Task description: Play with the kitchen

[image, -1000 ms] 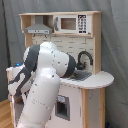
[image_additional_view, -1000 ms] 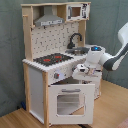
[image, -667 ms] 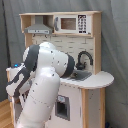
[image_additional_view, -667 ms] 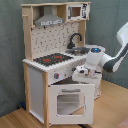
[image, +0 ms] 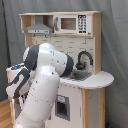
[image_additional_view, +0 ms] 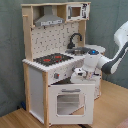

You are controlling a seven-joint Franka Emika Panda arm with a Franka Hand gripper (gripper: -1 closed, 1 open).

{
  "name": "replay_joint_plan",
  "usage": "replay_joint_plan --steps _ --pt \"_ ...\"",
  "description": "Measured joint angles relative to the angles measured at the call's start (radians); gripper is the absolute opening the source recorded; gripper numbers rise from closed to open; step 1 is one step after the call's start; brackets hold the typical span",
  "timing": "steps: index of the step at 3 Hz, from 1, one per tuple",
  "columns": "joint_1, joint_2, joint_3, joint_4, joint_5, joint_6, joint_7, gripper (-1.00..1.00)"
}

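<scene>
We see the gripper [image_additional_view: 79,76] low at the front of the kitchen [image_additional_view: 50,60], just above the oven door [image_additional_view: 70,101] at knob height, the door's top edge running crosswise beneath it, and we cannot tell its jaw opening.

In the second exterior view we see the kitchen [image_additional_view: 52,70] on the floor [image_additional_view: 112,107], with the stovetop [image_additional_view: 50,59] on the counter to the second exterior view's left of the sink [image_additional_view: 76,51]. The faucet [image_additional_view: 74,39] sits behind the sink, the hood [image_additional_view: 48,20] hangs above the stovetop, and the microwave [image_additional_view: 76,11] is beside the hood on the second exterior view's right. The oven door [image_additional_view: 70,102] lies below the stovetop, and the arm [image_additional_view: 106,59] reaches in from the second exterior view's right, with the gripper [image_additional_view: 78,76] just above that door, in front of the counter.
</scene>
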Motion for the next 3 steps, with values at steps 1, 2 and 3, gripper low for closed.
replay_joint_plan --steps 1,2,3 --pt "0.088 0.011 -0.069 0.028 0.0 0.0 0.017 -1.0" --pt "0.167 0.022 -0.13 0.06 0.0 0.0 0.032 -1.0" --pt "0.245 0.035 -0.184 0.089 0.0 -0.001 0.06 -1.0"
